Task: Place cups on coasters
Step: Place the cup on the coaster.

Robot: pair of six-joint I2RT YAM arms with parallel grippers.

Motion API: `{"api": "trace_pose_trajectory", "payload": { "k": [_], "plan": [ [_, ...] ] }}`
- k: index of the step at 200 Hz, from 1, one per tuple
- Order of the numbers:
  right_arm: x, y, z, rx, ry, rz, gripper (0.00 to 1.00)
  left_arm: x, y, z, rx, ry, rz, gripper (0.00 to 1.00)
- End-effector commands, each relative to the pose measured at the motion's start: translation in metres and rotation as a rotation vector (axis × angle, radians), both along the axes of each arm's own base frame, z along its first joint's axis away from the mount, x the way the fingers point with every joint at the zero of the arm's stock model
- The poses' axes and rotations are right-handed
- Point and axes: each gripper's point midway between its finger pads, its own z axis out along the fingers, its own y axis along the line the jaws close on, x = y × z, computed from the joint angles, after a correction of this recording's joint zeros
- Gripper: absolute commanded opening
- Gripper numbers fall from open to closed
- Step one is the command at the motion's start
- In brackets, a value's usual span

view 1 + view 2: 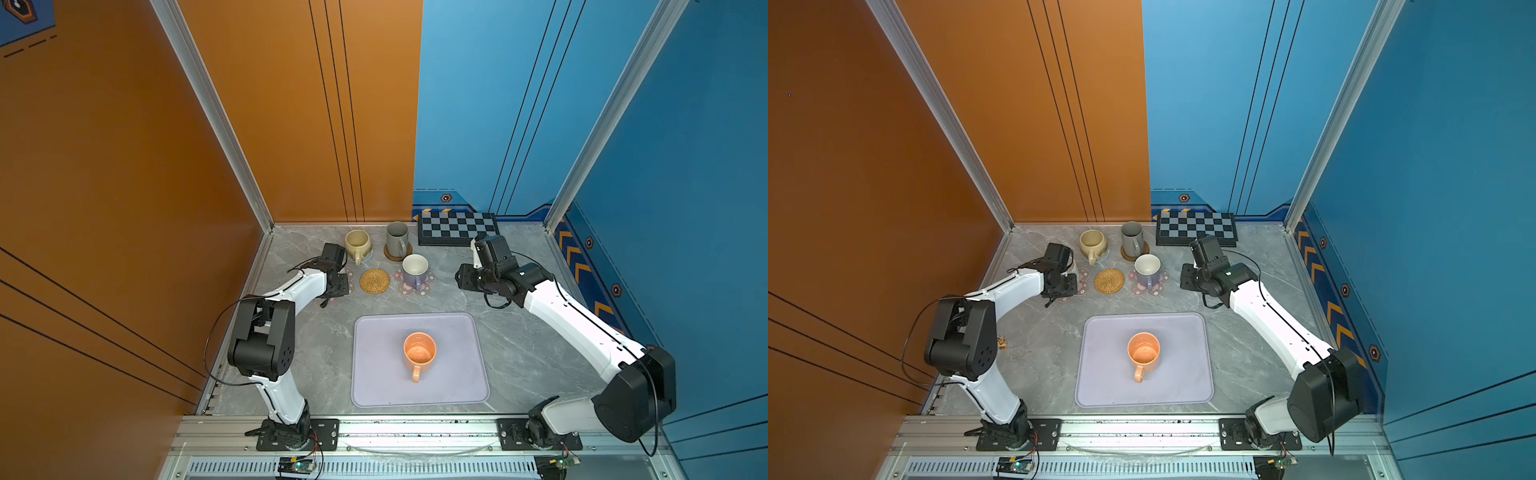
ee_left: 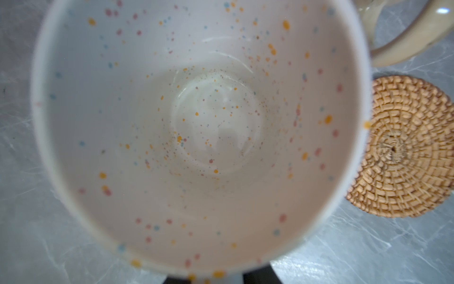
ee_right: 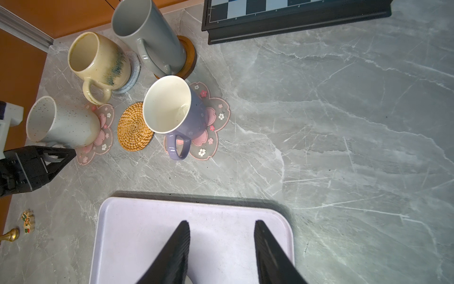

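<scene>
The bench (image 3: pixel 344 123) is grey marble with pale veins. The speckled mug (image 2: pixel 196 135) is white, flecked orange, pink and blue. The beige mug (image 3: pixel 98 61) carries a blue-green streak. The tall mug (image 3: pixel 147 32) is plain grey, and the lavender mug (image 3: pixel 194 118) is white inside. The orange mug (image 1: pixel 419 351) glows against the lavender tray (image 1: pixel 374 374). A flower coaster (image 3: pixel 216 115) is pink with tiny white blossoms. The rattan coaster (image 2: pixel 405 152) is tan weave. The board (image 1: pixel 457 228) is checked black and grey.

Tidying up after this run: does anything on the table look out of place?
Yes: a small colourful trinket and a brass-coloured piece lie loose by the orange wall, unrelated to the task. Nothing is tipped or spilled.
</scene>
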Motion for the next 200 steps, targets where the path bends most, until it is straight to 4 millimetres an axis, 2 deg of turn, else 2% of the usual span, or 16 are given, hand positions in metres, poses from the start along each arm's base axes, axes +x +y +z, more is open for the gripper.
{"api": "trace_pose_trajectory", "payload": {
  "k": [1,49,116,158,200],
  "plan": [
    [-0.008,-0.004,0.001,-0.005,0.003,-0.011,0.46,-0.013,0.01,0.006,0.064,0.026,-0.009,0.27],
    [-0.011,-0.005,0.003,0.003,-0.002,-0.01,0.46,-0.015,0.011,0.009,0.071,0.025,0.002,0.27],
    [-0.02,-0.004,0.006,0.016,-0.008,-0.004,0.46,-0.021,-0.013,0.049,0.036,-0.054,-0.063,0.3],
    [-0.031,0.002,0.01,0.022,-0.021,0.008,0.46,-0.04,-0.019,0.08,0.047,-0.105,-0.078,0.32],
    [-0.048,0.007,0.009,0.012,-0.027,0.026,0.46,-0.066,-0.006,0.101,0.054,-0.136,-0.029,0.33]
  ]
}}
